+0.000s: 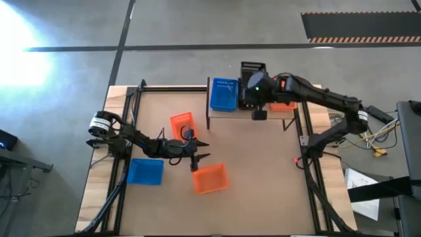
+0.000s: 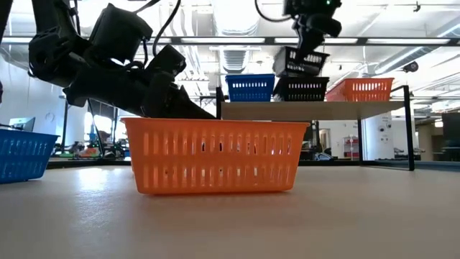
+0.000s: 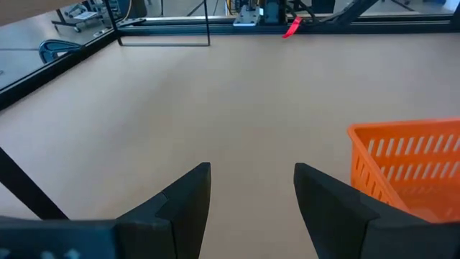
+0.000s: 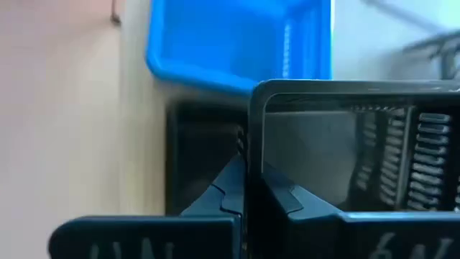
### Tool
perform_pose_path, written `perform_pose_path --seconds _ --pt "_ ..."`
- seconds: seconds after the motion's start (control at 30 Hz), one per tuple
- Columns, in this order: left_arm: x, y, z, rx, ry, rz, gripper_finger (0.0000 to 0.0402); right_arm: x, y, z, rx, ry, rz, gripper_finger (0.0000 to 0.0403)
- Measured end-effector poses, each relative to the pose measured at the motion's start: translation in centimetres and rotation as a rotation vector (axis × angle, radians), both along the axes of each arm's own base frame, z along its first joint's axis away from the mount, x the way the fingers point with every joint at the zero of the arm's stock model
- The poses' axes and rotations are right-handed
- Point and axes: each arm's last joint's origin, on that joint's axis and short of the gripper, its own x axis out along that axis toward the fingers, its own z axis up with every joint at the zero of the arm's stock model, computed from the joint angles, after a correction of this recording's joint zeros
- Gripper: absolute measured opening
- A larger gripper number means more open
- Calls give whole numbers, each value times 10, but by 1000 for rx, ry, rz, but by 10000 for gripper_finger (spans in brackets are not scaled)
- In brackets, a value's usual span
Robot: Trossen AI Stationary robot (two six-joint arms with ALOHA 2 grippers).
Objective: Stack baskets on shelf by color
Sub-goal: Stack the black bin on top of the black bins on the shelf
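1. Alignment is what my next move turns on: my right hand (image 2: 305,44) grips a black basket (image 2: 300,62) by one wall and holds it tilted just above a second black basket (image 2: 302,88) that sits on the shelf (image 2: 309,109). The target lies straight below, toward 6 o'clock in the low view.
2. In the high view the shelf sits at the counter's 12 o'clock edge, its long axis running 9 to 3. Along it stand a blue basket (image 1: 223,95), the black one under my right hand (image 1: 258,105), and an orange basket (image 1: 284,105) partly hidden by the arm.
3. The blue basket at 9 o'clock and the orange one at 3 o'clock both stand just beside the black target, so I judge a crooked descent could clip either rim.
4. My left hand (image 1: 201,151) waits mid-counter, fingers spread and empty, pointing toward 3 o'clock.
5. An orange basket (image 1: 210,178) lies just beside it toward 5 o'clock, another orange one (image 1: 182,124) toward 11 o'clock, and a blue one (image 1: 145,171) toward 8 o'clock.
6. Those three on the counter (image 1: 263,184) look like left-arm work, being well apart from the right arm.
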Motion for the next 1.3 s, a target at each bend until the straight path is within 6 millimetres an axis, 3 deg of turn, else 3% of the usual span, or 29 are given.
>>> perform_pose_path --seconds 0.63,1.1,1.3 --pt "0 0 0 2 -1 1 185 1 -1 -6 73 6 -35 14" --pt "0 0 0 1 -1 0 185 2 0 -9 98 -5 -76 125" --pt "0 0 0 2 -1 0 185 5 2 -14 206 -30 -59 155"
